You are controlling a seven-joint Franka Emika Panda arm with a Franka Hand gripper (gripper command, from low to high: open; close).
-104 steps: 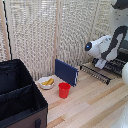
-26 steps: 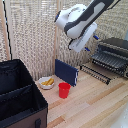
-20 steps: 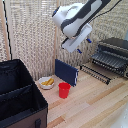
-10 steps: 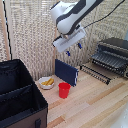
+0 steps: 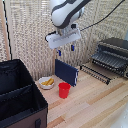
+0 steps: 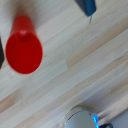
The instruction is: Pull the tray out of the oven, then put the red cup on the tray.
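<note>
Gripper (image 5: 65,50) hangs high over the table with jaws apart, nothing between the blue-tipped fingers (image 5: 58,52), as I read it from the exterior view. Closest to the camera is a black fabric bin (image 5: 17,100), soft-sided, at about 8 o'clock in frame. Next out, the red cup (image 5: 64,90) stands upright on pale wood planks, roughly below the gripper; wrist view shows its open mouth (image 6: 22,51), smooth plastic, tapered. Just beside it at 10 o'clock sits a white bowl (image 5: 47,83) holding yellow food, and behind it a dark-blue flat panel (image 5: 66,72) stands on edge. Farther at 3 o'clock, the tray (image 5: 97,73), dark slatted metal, already sticks out from the oven (image 5: 113,56), a black box with silvery trim. Risks, my call: descending off-centre could clip the panel or bowl, and a thin slick cup wall may squirt or tip under pinch. Slatted surface could leave the cup wobbling when set down.
</note>
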